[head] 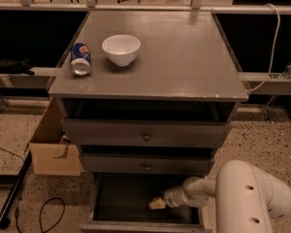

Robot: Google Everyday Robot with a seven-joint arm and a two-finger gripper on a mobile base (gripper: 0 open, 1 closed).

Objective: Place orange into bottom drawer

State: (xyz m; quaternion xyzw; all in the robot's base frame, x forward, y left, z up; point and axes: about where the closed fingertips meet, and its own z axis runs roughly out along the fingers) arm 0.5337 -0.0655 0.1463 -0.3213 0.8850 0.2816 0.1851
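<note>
The bottom drawer (99, 198) is pulled open below the two upper drawers, with a dark interior and a grey rim. My white arm reaches in from the lower right, and my gripper (156, 204) is low inside the drawer, right of its middle. The gripper's tip looks pale yellow. I cannot make out the orange; it is either hidden at the gripper or out of view.
On the grey cabinet top (184, 57) stand a white bowl (121, 49) and a blue soda can (80, 58) lying on its side, both at the left. A cardboard box (53, 149) sits on the floor left of the cabinet. A black cable (43, 212) lies nearby.
</note>
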